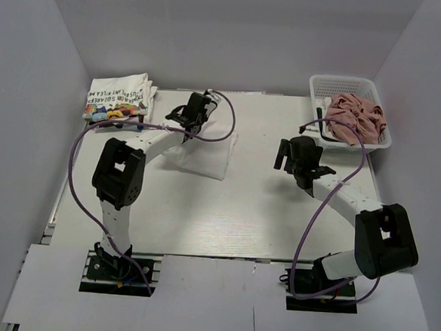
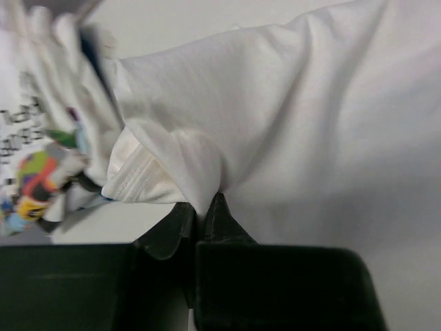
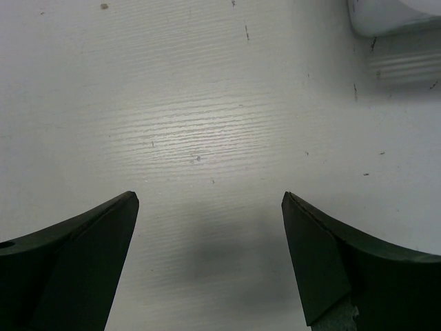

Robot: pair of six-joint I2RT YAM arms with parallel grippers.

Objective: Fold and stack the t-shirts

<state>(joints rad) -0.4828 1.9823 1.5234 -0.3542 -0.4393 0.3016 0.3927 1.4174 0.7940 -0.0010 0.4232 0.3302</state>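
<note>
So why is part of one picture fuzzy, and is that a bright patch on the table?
Left wrist view: the printed shirt at the left edge is blurred, the white shirt pinched in the left gripper sharper. Right wrist view: glare on the table, a soft shadow between the fingers of the open right gripper. Top view: even light, fairly sharp.

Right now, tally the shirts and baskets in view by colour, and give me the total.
plain white t-shirt: 1
white printed t-shirt, folded: 1 seen; cannot tell if more lie under it
pink t-shirt: 1
white basket: 1
Total: 4
</note>
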